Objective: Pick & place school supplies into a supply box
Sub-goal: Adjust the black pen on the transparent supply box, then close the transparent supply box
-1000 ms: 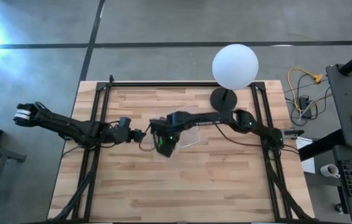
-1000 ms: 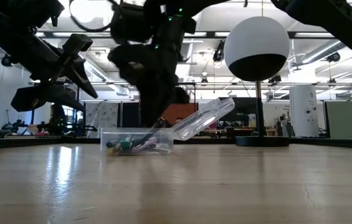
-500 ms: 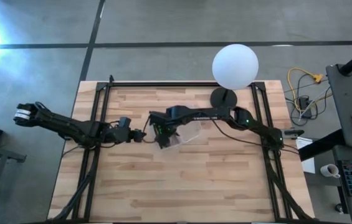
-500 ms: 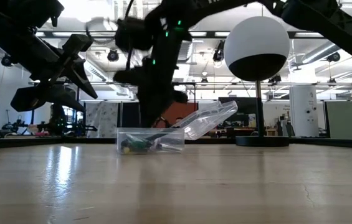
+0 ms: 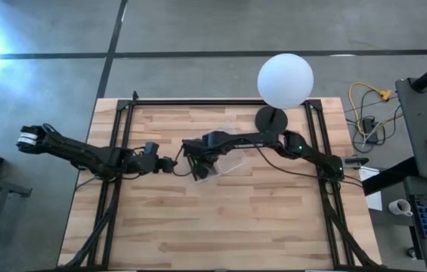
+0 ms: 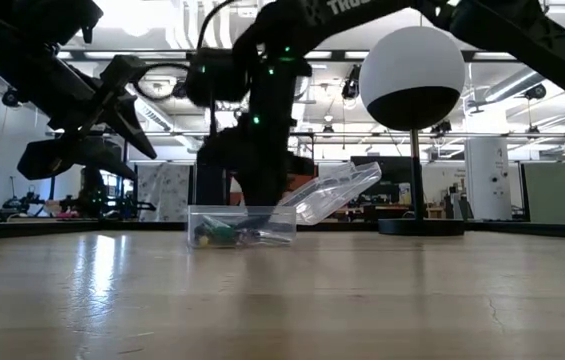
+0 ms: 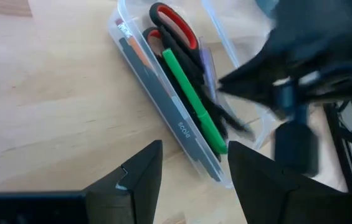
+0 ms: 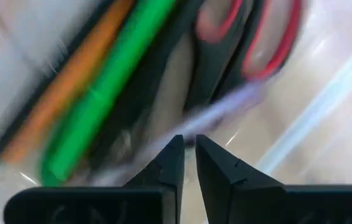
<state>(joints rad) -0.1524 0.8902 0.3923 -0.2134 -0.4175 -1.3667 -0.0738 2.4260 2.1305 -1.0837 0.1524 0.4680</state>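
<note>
The clear supply box (image 5: 224, 162) (image 6: 242, 227) sits mid-table, its lid (image 6: 337, 190) open and slanting up toward the right. Inside lie red-handled scissors (image 7: 174, 25), a green pen (image 7: 191, 102), an orange pen (image 8: 70, 81) and dark pens. My right gripper (image 5: 200, 166) (image 8: 189, 155) hangs over the box, pointing down, shut, with its tips among the pens. My left gripper (image 5: 170, 163) (image 7: 194, 165) is open, held above the table just left of the box. My right gripper reaches into the box from above with its fingers shut. The tips stand beside a pale lilac pen (image 8: 225, 106) and the dark pens. I cannot tell whether they touch any of them.
A white globe lamp (image 5: 285, 78) (image 6: 412, 75) stands on a black base (image 5: 271, 119) near the table's far right. Black frame rails (image 5: 115, 151) run along the left and right sides. Bare wood lies toward the near edge (image 5: 221, 227).
The box has slid a little toward the table's right, then stopped. My right gripper moved toward the far edge, over the box, and came lower into it. My left gripper kept still.
</note>
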